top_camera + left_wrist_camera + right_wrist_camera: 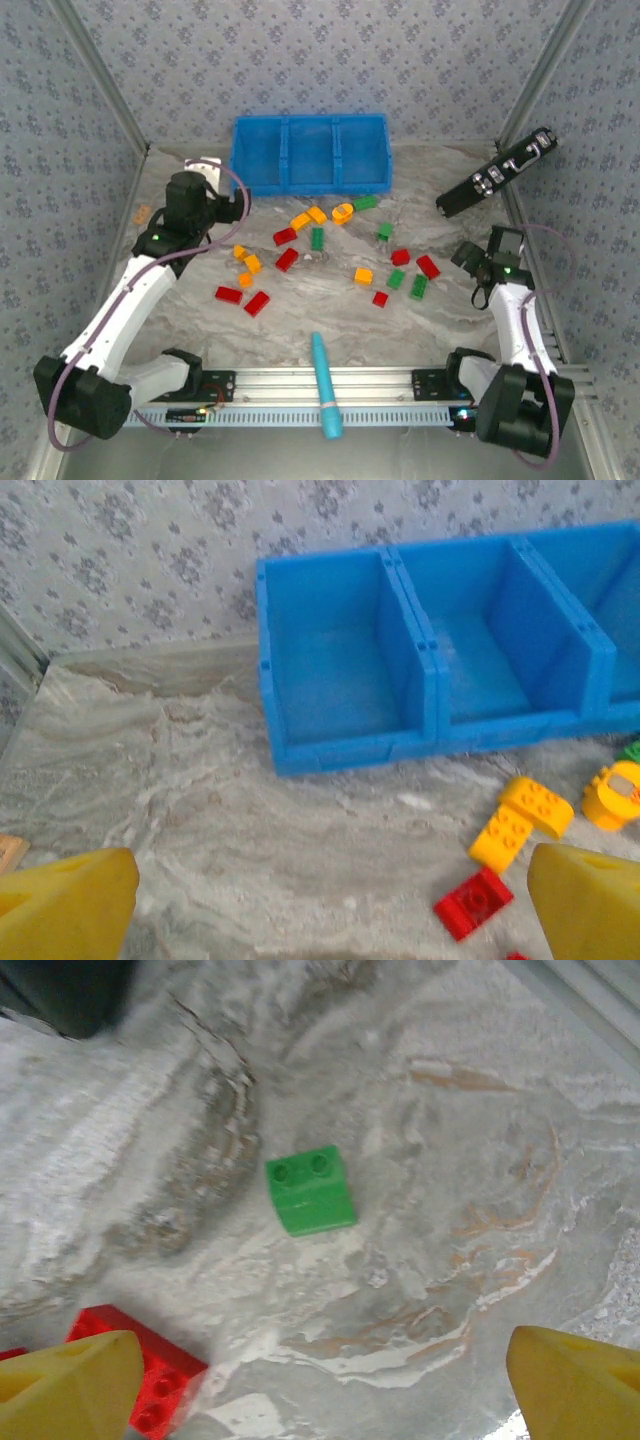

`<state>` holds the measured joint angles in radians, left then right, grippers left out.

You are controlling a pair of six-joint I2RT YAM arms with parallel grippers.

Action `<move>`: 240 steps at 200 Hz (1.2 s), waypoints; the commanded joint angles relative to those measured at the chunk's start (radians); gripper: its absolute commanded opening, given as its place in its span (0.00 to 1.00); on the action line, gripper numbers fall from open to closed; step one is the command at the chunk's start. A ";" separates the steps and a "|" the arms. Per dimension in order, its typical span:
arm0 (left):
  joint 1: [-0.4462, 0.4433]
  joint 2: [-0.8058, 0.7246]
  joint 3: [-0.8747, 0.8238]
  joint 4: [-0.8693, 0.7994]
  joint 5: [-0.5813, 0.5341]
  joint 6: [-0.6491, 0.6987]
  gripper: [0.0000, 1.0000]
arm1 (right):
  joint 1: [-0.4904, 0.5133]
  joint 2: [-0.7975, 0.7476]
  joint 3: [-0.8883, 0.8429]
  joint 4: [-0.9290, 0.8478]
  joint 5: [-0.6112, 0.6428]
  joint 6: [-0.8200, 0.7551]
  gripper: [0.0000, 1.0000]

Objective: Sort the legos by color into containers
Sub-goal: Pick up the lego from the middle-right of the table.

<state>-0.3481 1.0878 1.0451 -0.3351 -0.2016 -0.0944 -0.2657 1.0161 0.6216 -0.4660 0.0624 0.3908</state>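
The blue three-compartment bin (310,152) stands at the back of the table, and all its compartments (340,670) look bare. Red, green and orange-yellow legos lie scattered in front of it (330,255). My left gripper (222,203) hovers left of the pile, open, with bare table between its yellow fingers (65,905). Orange-yellow bricks (520,820) and a red brick (475,903) lie to its right. My right gripper (465,258) is at the pile's right edge, open (325,1390) above bare table. A green brick (311,1191) lies ahead of it and a red brick (140,1370) sits by its left finger.
A teal pen (325,385) lies across the front rail. A long black device (497,172) leans at the back right. A small orange piece (142,213) sits at the left table edge. Patterned walls close in the table on three sides.
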 commanded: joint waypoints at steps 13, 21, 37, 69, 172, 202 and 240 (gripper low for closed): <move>-0.008 -0.099 0.023 -0.160 0.044 0.043 1.00 | -0.060 0.107 0.064 0.039 -0.047 -0.089 0.94; -0.009 -0.118 0.007 -0.162 0.033 0.046 1.00 | -0.064 0.132 0.075 0.054 -0.057 -0.096 0.93; -0.009 -0.143 -0.010 -0.174 0.025 0.043 1.00 | -0.066 0.183 0.096 0.083 -0.095 -0.116 0.92; -0.009 -0.145 0.057 -0.260 0.093 -0.022 1.00 | -0.062 0.282 0.133 0.102 -0.123 -0.144 0.90; -0.012 -0.195 0.150 -0.338 0.436 0.069 1.00 | -0.001 0.489 0.202 0.138 -0.009 -0.187 0.81; -0.055 -0.140 0.245 -0.418 0.394 0.103 1.00 | 0.003 0.539 0.219 0.143 0.009 -0.189 0.76; -0.092 -0.104 0.303 -0.438 0.323 0.155 1.00 | 0.006 0.576 0.220 0.154 0.023 -0.194 0.59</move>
<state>-0.4217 0.9726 1.2976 -0.7277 0.1677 0.0032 -0.2653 1.5764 0.8181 -0.3138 0.0570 0.2077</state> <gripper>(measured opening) 0.998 0.652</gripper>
